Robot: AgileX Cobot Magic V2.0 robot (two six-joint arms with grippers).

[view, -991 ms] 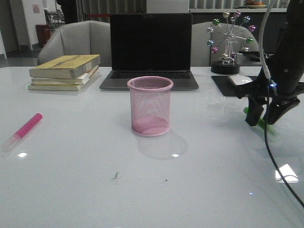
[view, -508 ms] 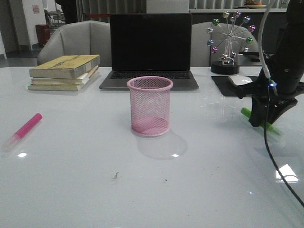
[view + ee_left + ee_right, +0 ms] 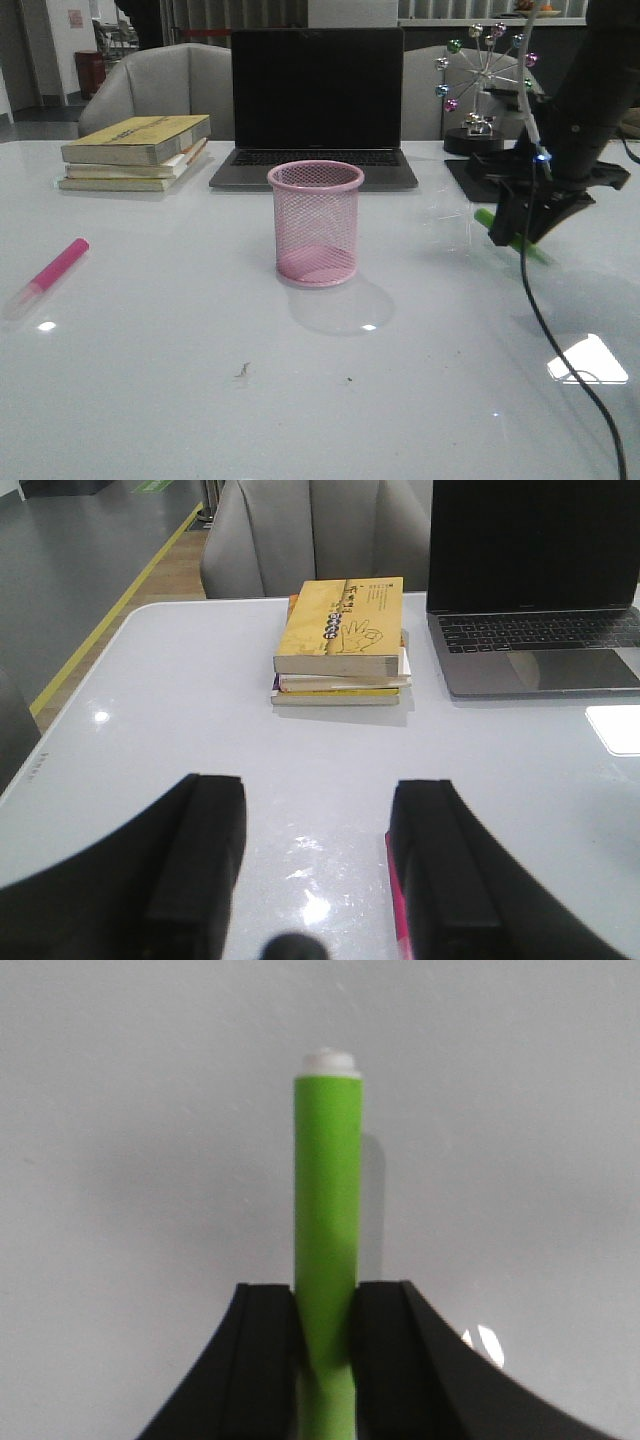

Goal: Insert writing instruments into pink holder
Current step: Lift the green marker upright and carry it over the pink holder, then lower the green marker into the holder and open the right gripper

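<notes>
Green marker (image 3: 512, 236) clamped in right claw (image 3: 520, 232) and held tilted above the bench (image 3: 150, 380), left claw (image 3: 320, 875) spread apart, pink marker (image 3: 55, 267) laid flat well left of pink holder (image 3: 316, 222)

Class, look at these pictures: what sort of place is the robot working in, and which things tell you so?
Probably an office or study desk. A laptop stands open behind the pink holder, a stack of books lies beside it, and upholstered chairs face the white table.
</notes>
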